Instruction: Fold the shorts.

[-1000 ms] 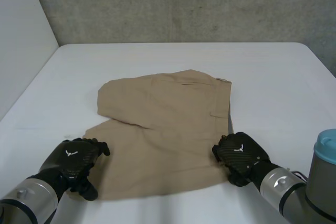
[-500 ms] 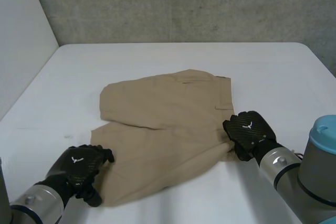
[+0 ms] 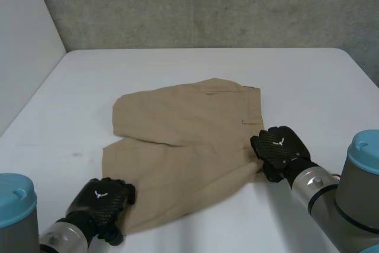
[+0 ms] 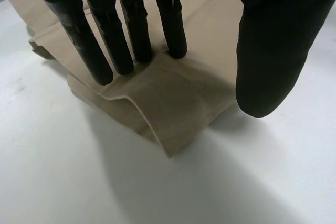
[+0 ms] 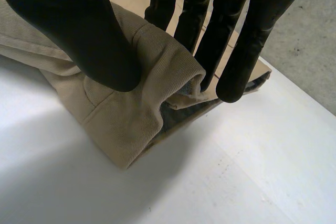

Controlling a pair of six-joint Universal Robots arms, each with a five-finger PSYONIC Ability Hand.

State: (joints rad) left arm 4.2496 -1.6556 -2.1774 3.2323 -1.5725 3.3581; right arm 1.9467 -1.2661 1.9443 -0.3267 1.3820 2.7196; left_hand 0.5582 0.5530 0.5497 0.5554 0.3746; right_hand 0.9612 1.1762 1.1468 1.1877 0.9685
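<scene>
The tan shorts [image 3: 183,140] lie spread in the middle of the white table [image 3: 195,66]. My left hand [image 3: 100,201] is at their near left corner. In the left wrist view its straight fingers [image 4: 131,30] press on that corner of the shorts [image 4: 173,98], while the thumb [image 4: 273,51] hangs apart over the table. My right hand [image 3: 278,149] is at the shorts' right edge. There the thumb [image 5: 79,30] and fingers [image 5: 236,40] pinch a bunched fold of the waistband end of the shorts [image 5: 131,114].
White table extends all around the shorts. A grey concrete wall [image 3: 207,4] runs behind the far edge and a pale wall [image 3: 23,39] stands at the left. My grey forearms [image 3: 317,191] reach in from the near corners.
My right hand closed on the shorts' right edge and drew the near right corner up and inward. My left hand slid toward the near edge, staying at the left corner.
</scene>
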